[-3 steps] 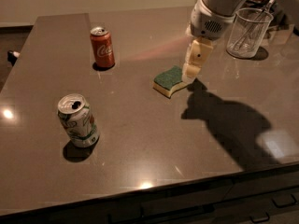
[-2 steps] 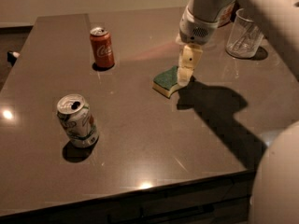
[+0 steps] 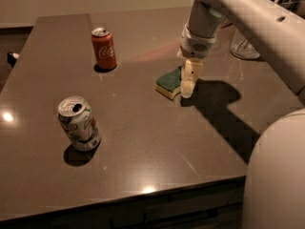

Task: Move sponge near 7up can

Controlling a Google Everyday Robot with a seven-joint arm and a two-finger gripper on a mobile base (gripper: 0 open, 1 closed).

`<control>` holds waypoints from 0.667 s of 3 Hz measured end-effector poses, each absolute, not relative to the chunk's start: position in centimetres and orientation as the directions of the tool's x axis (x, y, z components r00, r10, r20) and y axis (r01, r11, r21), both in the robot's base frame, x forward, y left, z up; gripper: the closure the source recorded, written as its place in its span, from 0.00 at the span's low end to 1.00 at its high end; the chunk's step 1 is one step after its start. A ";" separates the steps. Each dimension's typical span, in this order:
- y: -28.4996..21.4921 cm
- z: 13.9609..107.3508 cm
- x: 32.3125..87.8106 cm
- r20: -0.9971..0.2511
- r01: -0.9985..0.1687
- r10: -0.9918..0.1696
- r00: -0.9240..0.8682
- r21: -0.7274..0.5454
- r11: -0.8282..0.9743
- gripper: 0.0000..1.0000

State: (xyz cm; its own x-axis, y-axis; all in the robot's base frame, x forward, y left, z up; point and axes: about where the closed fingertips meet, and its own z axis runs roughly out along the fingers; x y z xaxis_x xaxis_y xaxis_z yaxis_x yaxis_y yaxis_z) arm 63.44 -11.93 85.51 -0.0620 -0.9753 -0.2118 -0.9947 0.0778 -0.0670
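Observation:
The sponge (image 3: pixel 168 83), green on top with a pale yellow base, lies flat on the dark table right of centre. My gripper (image 3: pixel 188 81) points straight down and stands at the sponge's right end, touching or nearly touching it. The gripper hides that end of the sponge. The 7up can (image 3: pixel 78 123), silver-topped with a white and green body, stands upright at the front left, far from the sponge.
An orange-red Coca-Cola can (image 3: pixel 104 48) stands at the back left. A clear glass (image 3: pixel 242 47) stands at the back right behind my arm (image 3: pixel 252 18). The table's front edge (image 3: pixel 143 194) runs across the bottom. My robot body (image 3: pixel 276 175) fills the lower right.
My gripper has moved left and down onto the right end of the sponge, and more of my arm has come into view. The sponge and both cans have not moved.

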 end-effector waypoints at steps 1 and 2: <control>-12.5 84.3 63.5 -0.205 -0.993 -0.976 -0.071 -0.077 0.088 0.23; -12.5 84.1 63.0 -0.223 -0.994 -0.972 -0.074 -0.066 0.091 0.47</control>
